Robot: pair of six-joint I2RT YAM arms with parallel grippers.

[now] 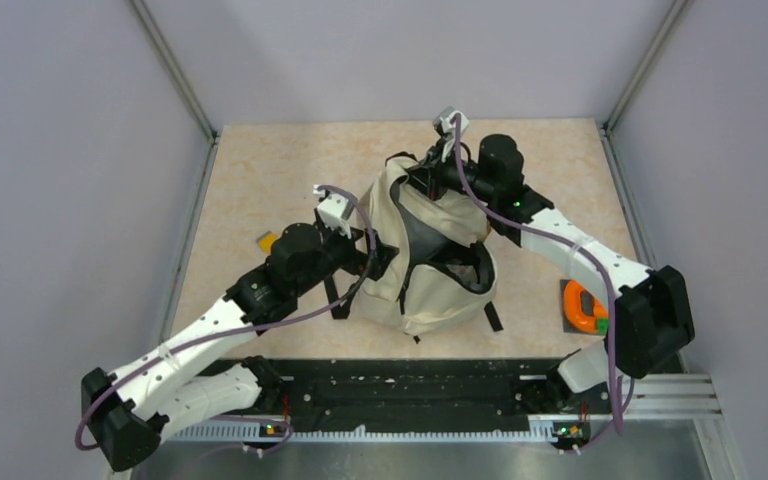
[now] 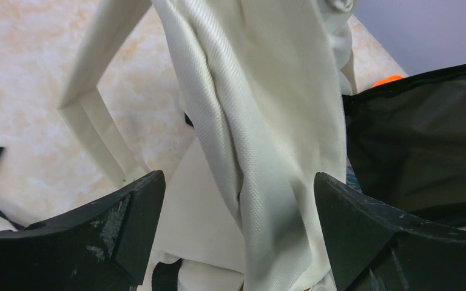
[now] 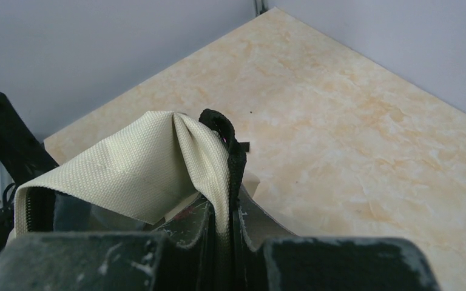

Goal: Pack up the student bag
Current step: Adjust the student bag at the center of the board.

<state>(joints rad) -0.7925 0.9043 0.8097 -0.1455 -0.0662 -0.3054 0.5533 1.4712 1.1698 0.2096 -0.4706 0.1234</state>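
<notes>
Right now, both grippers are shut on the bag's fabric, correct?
No: the left gripper stands open, with fabric of the student bag unclamped between its jaws, as the left wrist view shows. The right gripper is shut on the bag's rim.

The student bag (image 1: 425,300) is shown in cream woven fabric, with black webbing straps and a dark grey-black lining. The table (image 1: 260,170) is patterned in pale beige marbling with peach veins. The walls (image 1: 60,150) are coloured pale lilac-grey. The arms (image 1: 200,340) are finished in white and black, with purple cables (image 1: 602,285). An orange object (image 1: 585,305) with a green spot is seen at the right, and a small yellow piece (image 1: 266,240) at centre left.
</notes>
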